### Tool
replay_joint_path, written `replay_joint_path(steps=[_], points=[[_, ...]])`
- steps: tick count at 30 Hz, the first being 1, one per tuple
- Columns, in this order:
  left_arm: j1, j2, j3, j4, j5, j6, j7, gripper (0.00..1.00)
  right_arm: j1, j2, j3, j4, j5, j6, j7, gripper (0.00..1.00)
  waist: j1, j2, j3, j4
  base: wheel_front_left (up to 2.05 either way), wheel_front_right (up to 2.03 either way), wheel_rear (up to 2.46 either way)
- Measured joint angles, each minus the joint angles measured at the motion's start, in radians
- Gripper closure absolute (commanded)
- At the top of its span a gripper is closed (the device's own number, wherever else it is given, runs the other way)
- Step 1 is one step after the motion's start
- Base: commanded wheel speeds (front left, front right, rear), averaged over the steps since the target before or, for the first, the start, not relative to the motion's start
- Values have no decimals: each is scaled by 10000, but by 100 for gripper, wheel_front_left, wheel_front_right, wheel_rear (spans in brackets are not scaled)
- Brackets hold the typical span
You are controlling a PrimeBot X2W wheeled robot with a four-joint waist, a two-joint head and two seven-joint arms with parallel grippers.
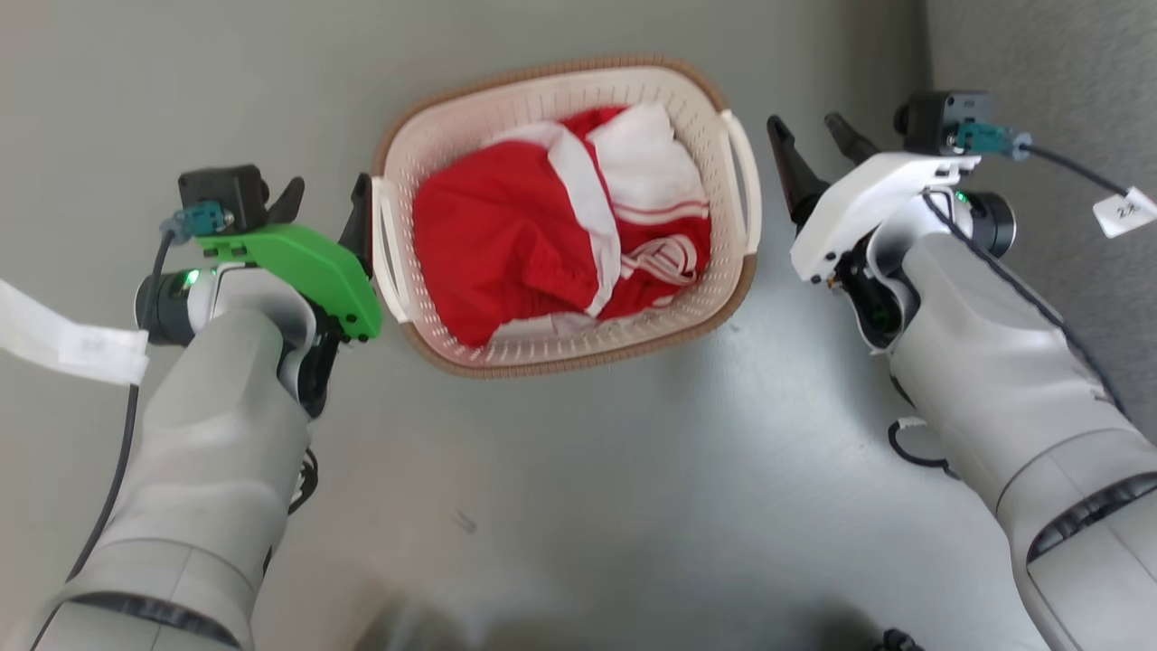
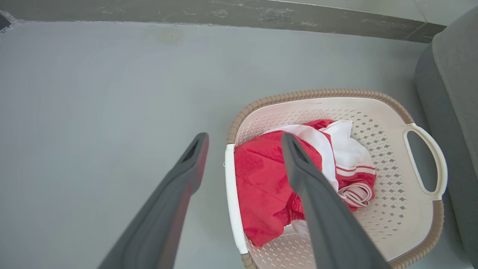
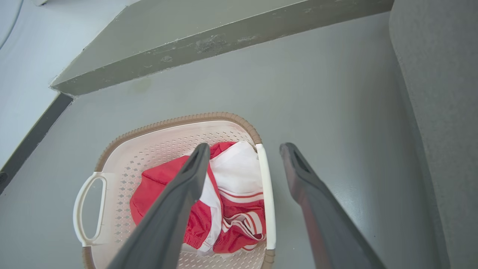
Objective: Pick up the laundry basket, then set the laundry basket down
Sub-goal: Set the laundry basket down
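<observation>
- Laundry basket point(image 1: 560, 348), the small cream-white perforated plastic one with a brown woven-look rim, sits on the smooth grey floor point(image 1: 578, 506) at 12 o'clock from the middle of my head view.
- A crumpled red and white striped garment point(image 1: 506, 244) lies inside it.
- My left gripper point(image 1: 327, 194), under its green cover, is at 9 o'clock of the laundry basket, with its two dark fingers spread apart and nothing between the pads.
- Along my left wrist point(image 2: 243, 138), the basket's point(image 2: 392, 179) near white handle point(image 2: 231, 194) lies between the fingers: one finger is over the floor, the other over the garment point(image 2: 257, 186) (I cannot tell whether either touches).
- My right gripper point(image 1: 803, 127), under its white cover, is at 3 o'clock of the basket, just beside the other white handle point(image 1: 746, 181) and apart from it, fingers also spread and holding nothing.
- Along my right wrist point(image 3: 244, 146), that handle point(image 3: 267, 194) lies between the fingers above the basket wall point(image 3: 123, 175).
- A grey fabric-covered surface point(image 3: 440, 74) rises at 3 o'clock beyond my right arm.
</observation>
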Motion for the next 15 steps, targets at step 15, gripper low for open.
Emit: replay_joint_path(steps=[15], points=[[1110, 673, 546, -2063, 360, 19, -56, 0, 1396, -658, -1174, -3141, -907, -405, 0, 0, 0, 0, -2058, -134, 0, 0, 0]])
